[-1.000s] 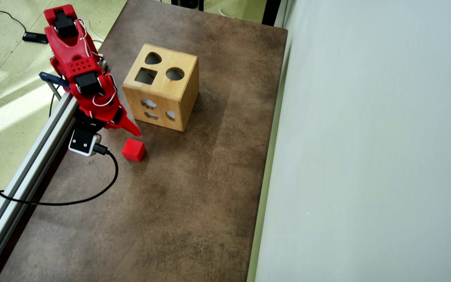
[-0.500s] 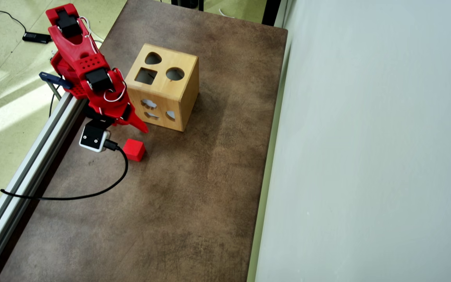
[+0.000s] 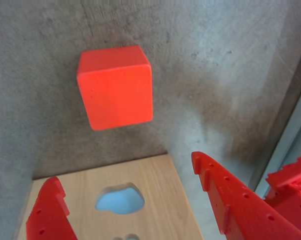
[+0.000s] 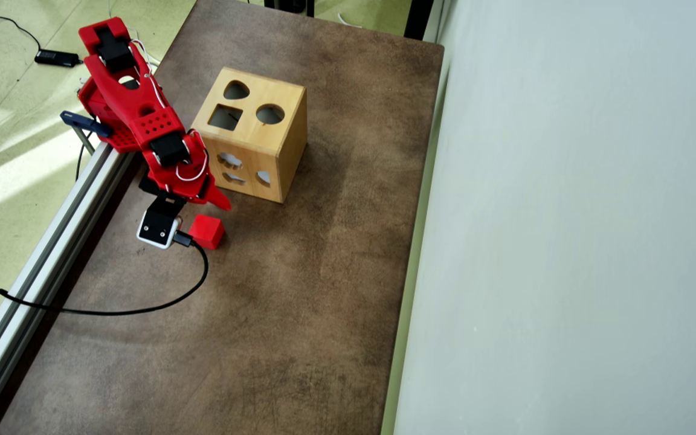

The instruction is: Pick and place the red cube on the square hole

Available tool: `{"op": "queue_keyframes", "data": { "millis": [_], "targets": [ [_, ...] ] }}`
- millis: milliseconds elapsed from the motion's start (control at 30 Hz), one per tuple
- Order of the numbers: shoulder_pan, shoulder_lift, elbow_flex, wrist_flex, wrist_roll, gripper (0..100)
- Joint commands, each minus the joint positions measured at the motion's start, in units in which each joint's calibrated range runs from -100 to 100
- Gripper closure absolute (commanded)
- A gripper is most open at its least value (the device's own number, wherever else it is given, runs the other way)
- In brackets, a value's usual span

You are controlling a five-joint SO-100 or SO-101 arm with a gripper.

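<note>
Overhead view, left to right: red gripper [image 4: 206, 202] low over the brown table [image 4: 299, 290], jaws apart, nothing between them. Just right of its white camera block [image 4: 159, 229], the red cube [image 4: 207, 231] flat on the table, near the wooden box [image 4: 251, 136]. Farther right, the square hole [image 4: 225, 117] in the box top, unfilled.

A brown, mottled tabletop [image 4: 299, 290] carries everything here. On it, left of centre in the overhead view, stands a light wooden box [image 4: 251, 136] with shaped cut-outs in its top and side. Just near of the box, resting flat on the table and apart from it, lies the red cube [image 4: 206, 231] [image 3: 115, 87]. A black cable [image 4: 142, 309] curves across the left part.
</note>
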State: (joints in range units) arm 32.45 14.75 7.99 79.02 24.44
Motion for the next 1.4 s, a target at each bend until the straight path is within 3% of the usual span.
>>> {"op": "queue_keyframes", "data": {
  "millis": [0, 1367],
  "targets": [
    [0.54, 0.33, -0.48, -2.82, -0.2, 61],
    [3.29, 10.35, -1.28, -10.46, 0.2, 61]
  ]
}}
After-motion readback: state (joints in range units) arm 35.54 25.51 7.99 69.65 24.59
